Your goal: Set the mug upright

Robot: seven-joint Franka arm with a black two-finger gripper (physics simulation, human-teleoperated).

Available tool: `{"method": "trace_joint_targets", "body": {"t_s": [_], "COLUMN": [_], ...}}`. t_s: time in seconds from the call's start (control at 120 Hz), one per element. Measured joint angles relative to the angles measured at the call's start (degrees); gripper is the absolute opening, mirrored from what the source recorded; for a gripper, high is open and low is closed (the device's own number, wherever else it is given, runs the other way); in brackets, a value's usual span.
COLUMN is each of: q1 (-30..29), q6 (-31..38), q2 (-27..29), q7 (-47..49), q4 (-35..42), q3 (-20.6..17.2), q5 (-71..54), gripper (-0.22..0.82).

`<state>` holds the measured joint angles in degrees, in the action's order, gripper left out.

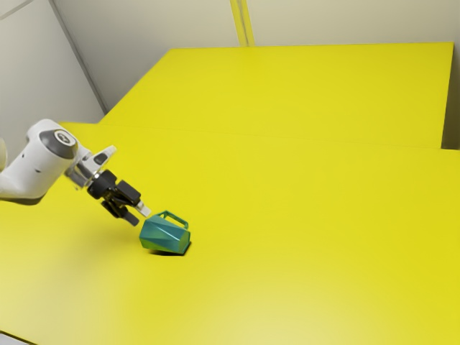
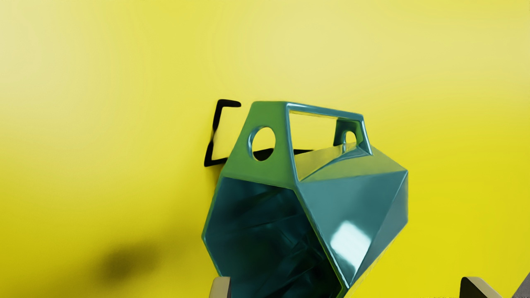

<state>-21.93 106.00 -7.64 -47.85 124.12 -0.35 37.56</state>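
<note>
Part of the mug [image 1: 164, 235] was cut off at the wrist view's edge, and its inside (a murky hollow, that) was hard to make out. It lay on its side on the yellow table [image 1: 309, 215], handle [image 2: 325, 109] up, mouth toward the claw [image 1: 141, 216], just beside the fingertips. The claw stood spread wide, gripping nothing; whether a finger brushed the mug, I couldn't tell.
</note>
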Motion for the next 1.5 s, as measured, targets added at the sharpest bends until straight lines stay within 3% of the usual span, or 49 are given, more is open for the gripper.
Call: {"method": "trace_joint_targets", "body": {"t_s": [0.333, 0.575, 0.825, 1.133, 1.333, 1.5], "q1": [-0.04, -0.22, -0.22, -0.05, 0.49, 0.56], "q6": [-3.12, -5.95, -6.98, -7.00, -3.21, 7.73], "q2": [-4.06, -4.30, -4.19, -3.45, 2.46, 7.04], "q7": [-9.41, -13.60, -16.62, -19.32, -19.37, -17.01], "q4": [0.13, 0.15, -0.30, -0.44, -0.82, 1.64], "q3": [-0.09, -0.09, -0.28, -0.64, -5.71, -12.39], "q5": [4.86, 7.77, 9.01, 9.18, 4.16, -6.75], "gripper": [0.59, 0.24, -0.02, -0.15, -0.17, -0.18]}}
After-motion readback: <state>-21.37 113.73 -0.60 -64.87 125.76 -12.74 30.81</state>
